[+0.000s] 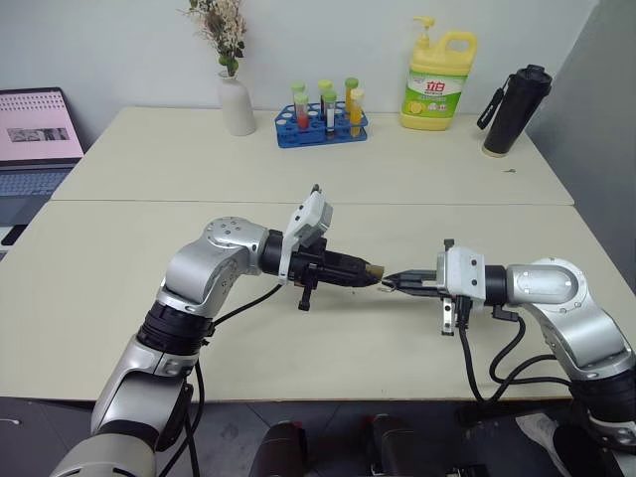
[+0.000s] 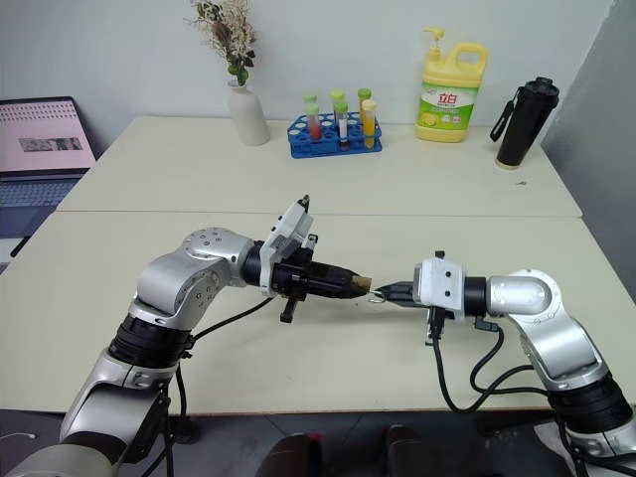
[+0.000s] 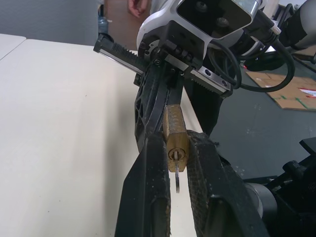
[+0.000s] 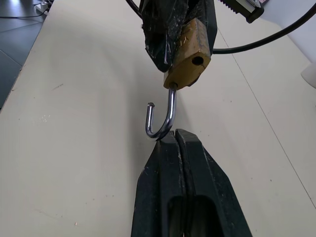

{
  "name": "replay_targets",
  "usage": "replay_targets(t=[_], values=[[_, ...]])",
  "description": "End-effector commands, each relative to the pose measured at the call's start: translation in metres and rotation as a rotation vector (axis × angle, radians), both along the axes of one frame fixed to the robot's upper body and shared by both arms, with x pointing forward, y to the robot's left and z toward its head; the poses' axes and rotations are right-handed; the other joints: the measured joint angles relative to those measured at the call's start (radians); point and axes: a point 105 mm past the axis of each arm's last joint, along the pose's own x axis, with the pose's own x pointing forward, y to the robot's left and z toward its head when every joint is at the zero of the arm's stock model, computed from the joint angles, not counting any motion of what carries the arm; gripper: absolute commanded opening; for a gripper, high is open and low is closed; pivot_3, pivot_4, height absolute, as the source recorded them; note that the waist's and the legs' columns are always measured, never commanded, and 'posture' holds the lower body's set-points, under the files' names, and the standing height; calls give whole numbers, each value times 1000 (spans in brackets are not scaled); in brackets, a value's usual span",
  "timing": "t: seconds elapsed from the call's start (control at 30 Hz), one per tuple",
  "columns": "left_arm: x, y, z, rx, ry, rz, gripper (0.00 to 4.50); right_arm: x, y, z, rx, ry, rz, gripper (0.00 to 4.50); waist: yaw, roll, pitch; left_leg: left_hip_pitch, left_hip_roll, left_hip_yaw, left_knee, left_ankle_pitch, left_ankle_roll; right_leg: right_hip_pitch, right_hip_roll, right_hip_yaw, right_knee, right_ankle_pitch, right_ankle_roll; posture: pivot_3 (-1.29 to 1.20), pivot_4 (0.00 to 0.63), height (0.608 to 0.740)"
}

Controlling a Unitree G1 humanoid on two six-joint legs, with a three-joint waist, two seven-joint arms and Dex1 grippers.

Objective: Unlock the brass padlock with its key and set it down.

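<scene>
So the padlock (image 4: 186,53) is already popped open, shackle (image 4: 160,118) swung free. The left claw (image 1: 366,270) grips its brass body in mid-air above the table's (image 1: 298,169) front half; the right claw (image 4: 176,140) is closed and empty, right by the shackle's bend. Next I'd guess lowering it gently and letting go.

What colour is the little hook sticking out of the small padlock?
Shiny silver. The thin U-shaped shackle on the golden-brass rectangular padlock shows best in the right wrist view.

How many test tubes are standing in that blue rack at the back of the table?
6 visible test tubes, all upright in the blue rack between the white vase and the yellow detergent bottle; more may be hidden behind them.
</scene>
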Motion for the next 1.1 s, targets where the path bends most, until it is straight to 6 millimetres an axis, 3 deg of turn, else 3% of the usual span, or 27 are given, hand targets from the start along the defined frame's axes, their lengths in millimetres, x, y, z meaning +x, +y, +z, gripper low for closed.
replay_targets(t=[0.03, 0.07, 0.17, 0.37, 0.53, 1.1], values=[[-1, 2, 5, -17, -17, -1, 163, -2, -7, 0, -41, -20, -26, 0, 0, 0, 0, 0, 0, 0, 0, 0, 0, 0, 0, 0, 0, 0, 0, 0, 150, 740], [-1, 3, 3, -15, -3, 12, 163, -3, -14, -5, -68, 1, -50, 0, 0, 0, 0, 0, 0, 0, 0, 0, 0, 0, 0, 0, 0, 0, 0, 0, 150, 740], [1, 7, -6, 0, 36, 48, 163, -3, -30, -10, -79, 18, -122, 595, 1, 0, 0, 0, 0, 0, 0, 0, 0, 0, 0, 0, 0, 0, 0, 0, 150, 740], [5, 13, -36, 64, 108, 140, 163, -22, -38, -3, -11, 78, -188, 2793, 0, 0, 0, 0, 0, -1, 0, 0, 0, 0, 0, 0, 0, 0, 0, 0, 150, 740], [9, 4, -64, 85, 195, 240, 163, -35, -22, -14, -22, 121, -194, 4463, 0, 0, 0, 0, 0, -1, 0, 0, 0, 0, 0, 0, 0, 0, 0, 0, 150, 740], [21, -5, -91, 134, 262, 346, 163, -35, -13, -26, -26, 122, -190, 4500, 1, 0, 0, 0, 0, -1, 0, 0, 0, 0, 0, 0, 0, 0, 0, 0, 150, 740]])
